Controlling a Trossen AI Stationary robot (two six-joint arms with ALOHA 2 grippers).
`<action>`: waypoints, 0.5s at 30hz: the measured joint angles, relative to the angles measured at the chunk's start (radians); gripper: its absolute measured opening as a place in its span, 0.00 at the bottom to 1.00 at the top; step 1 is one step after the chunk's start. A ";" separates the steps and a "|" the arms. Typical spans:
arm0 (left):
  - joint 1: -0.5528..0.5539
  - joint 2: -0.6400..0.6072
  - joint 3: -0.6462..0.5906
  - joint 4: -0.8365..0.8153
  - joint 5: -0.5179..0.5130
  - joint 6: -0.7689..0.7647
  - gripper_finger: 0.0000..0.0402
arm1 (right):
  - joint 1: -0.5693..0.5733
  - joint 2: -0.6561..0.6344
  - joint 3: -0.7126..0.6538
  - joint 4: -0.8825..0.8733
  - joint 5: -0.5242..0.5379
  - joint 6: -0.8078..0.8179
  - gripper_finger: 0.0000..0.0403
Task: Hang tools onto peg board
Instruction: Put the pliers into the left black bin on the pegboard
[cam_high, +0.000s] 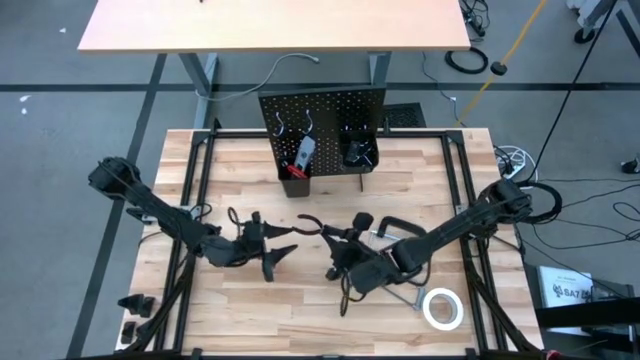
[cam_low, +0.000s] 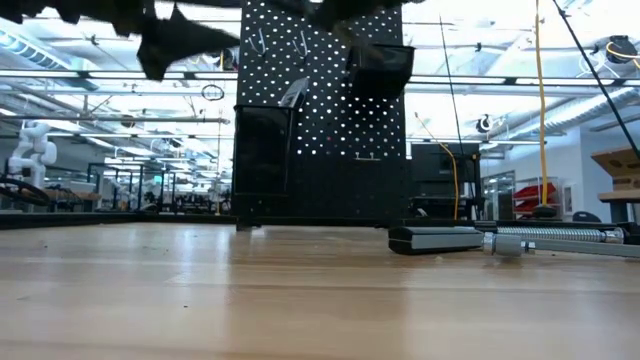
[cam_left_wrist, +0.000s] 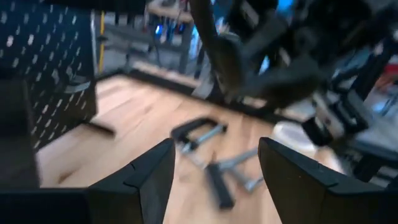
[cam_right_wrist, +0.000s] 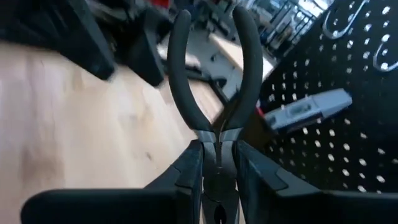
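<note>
My right gripper (cam_right_wrist: 217, 180) is shut on dark-handled pliers (cam_high: 313, 226), held above the middle of the table in front of the peg board (cam_high: 322, 128). The pliers' two handles (cam_right_wrist: 180, 68) reach out past the fingertips. My left gripper (cam_left_wrist: 214, 180) hangs open over the table just left of the pliers (cam_high: 275, 255), with nothing between its fingers. One bin on the peg board holds a blue-grey level (cam_right_wrist: 308, 107) and a red-handled tool (cam_high: 297, 168). Lying on the table are a black C-clamp (cam_left_wrist: 198, 130), a grey bar clamp (cam_low: 510, 240) and a white tape roll (cam_high: 443, 308). My right gripper pinches the pliers at their head, just behind the pivot (cam_right_wrist: 217, 144), between its two fingers. The fingers lie nearly level and point from the table's right toward its left. The pliers run along them, handles forward, lifted clear of the table.
The peg board stands upright at the table's far edge, with silver hooks (cam_right_wrist: 348, 18) above its two bins. The second bin (cam_high: 358, 152) holds dark things. A black frame (cam_high: 190, 190) runs along the table's sides. A second table (cam_high: 270, 25) stands beyond.
</note>
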 joint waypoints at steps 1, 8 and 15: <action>-0.003 0.007 0.000 0.047 0.007 0.023 0.58 | 0.005 0.000 0.000 0.038 0.002 -0.012 0.15; -0.014 0.075 0.000 0.281 0.060 0.138 0.58 | 0.020 0.000 0.000 0.231 0.012 -0.052 0.15; -0.006 0.133 0.000 0.426 0.062 0.179 0.58 | 0.020 0.002 0.000 0.245 0.012 -0.054 0.15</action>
